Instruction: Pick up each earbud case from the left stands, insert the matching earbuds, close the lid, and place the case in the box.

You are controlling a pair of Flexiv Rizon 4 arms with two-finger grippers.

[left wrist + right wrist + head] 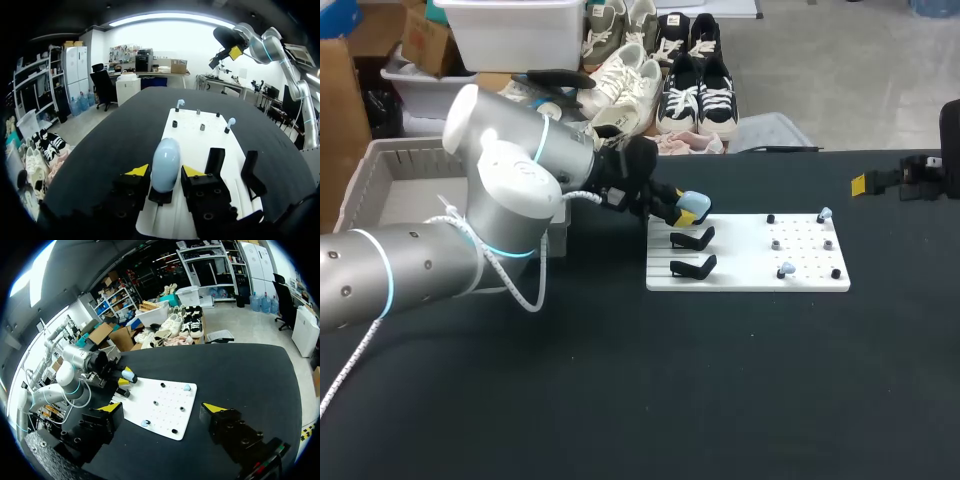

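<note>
Head camera looks down from behind; both wrist cameras face the white board (745, 262), the left closest.

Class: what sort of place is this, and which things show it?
Probably a robotics test bench: the left pincer at a pale blue earbud case, a white pegboard holding earbuds, a black table.

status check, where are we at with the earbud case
Left claw straddling earbud case, on its stand; grip unclear. Right claw open, empty, off the board. Two empty stands close beside the case.
</note>
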